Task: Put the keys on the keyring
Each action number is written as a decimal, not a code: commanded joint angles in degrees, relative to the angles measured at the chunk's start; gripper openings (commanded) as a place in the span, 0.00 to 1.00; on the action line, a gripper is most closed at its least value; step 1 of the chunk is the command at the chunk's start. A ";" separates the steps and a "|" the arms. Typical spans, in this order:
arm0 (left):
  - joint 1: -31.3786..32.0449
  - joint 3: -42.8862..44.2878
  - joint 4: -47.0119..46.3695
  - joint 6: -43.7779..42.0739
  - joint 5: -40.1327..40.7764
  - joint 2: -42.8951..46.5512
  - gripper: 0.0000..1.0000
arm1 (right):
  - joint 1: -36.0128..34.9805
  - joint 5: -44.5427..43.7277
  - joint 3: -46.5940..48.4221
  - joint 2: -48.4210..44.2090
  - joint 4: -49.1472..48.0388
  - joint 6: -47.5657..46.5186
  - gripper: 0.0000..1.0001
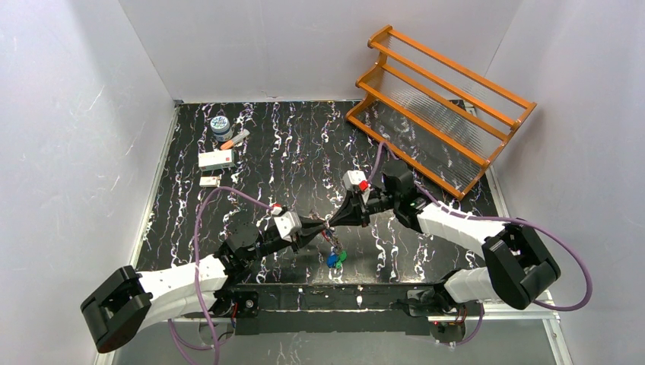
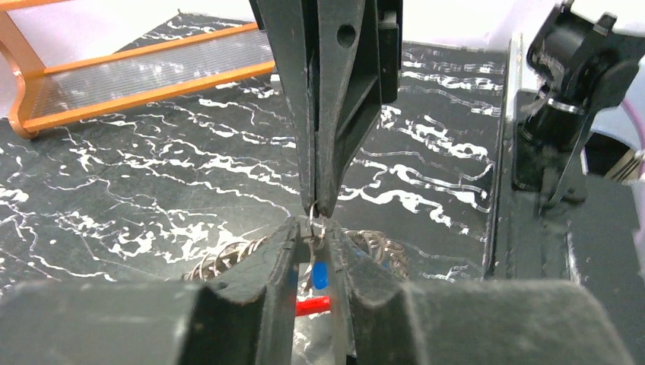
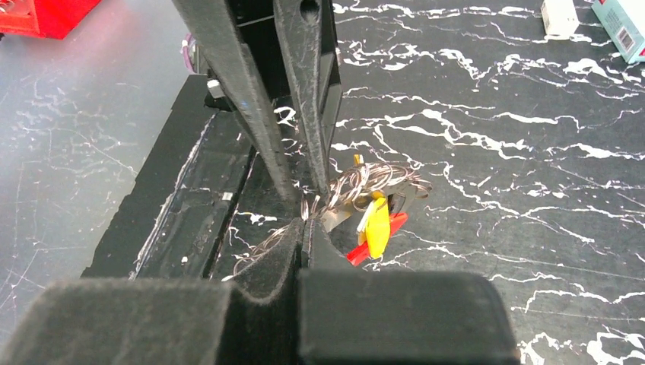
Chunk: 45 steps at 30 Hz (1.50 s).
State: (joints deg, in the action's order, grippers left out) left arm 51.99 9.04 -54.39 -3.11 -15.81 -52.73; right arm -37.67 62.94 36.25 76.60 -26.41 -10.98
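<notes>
Keyring (image 3: 365,176) wire, a loose bunch of thin silvery coils, hangs in the air between the two claws over the near middle of the black marbled table (image 1: 289,144). Its plastic tags dangle beneath: a yellow tag (image 3: 378,220) and a red tag (image 3: 373,245) in the right wrist view, and a blue tag (image 2: 320,275) seen through the left fingers.

The right gripper (image 2: 317,204) has its jaws pressed together on a small loop of that wire at the very tips. The left gripper (image 2: 313,237) meets it nose to nose. Its jaws stand a narrow gap apart with wire running between them, and I cannot tell whether they pinch it or merely bracket it. No loose key can be picked out with certainty.

By the look of it the ring is light, springy and slick. It would twist or slip in a tip pinch, and the tags would swing. Bare wire away from the tags seems the better hold. The keys, stiff and small, are likely best taken by the plastic head.

An orange rack (image 1: 441,106) stands well apart at the far right.
</notes>
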 commanded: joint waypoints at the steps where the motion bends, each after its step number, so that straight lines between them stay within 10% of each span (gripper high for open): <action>1: 0.22 0.53 -3.16 0.98 4.62 0.86 0.27 | -0.04 -2.12 5.51 -2.33 11.18 -7.27 0.01; 8: 0.28 -0.33 0.03 -0.89 7.07 2.48 0.56 | -0.90 -9.32 12.09 -2.23 30.48 -16.03 0.01; 25: 0.27 0.08 10.79 -4.99 4.14 2.11 0.52 | -12.50 -39.73 29.89 9.91 59.42 -21.15 0.01; 45: 0.25 1.47 7.94 -8.73 4.05 -5.40 0.33 | -13.43 -33.44 30.11 11.03 56.67 -19.87 0.01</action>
State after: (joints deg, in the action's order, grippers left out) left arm 51.99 9.04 -44.16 -10.61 -13.85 -57.78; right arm -50.72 27.59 66.13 88.66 30.00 -31.27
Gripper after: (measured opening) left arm 0.354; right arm 0.031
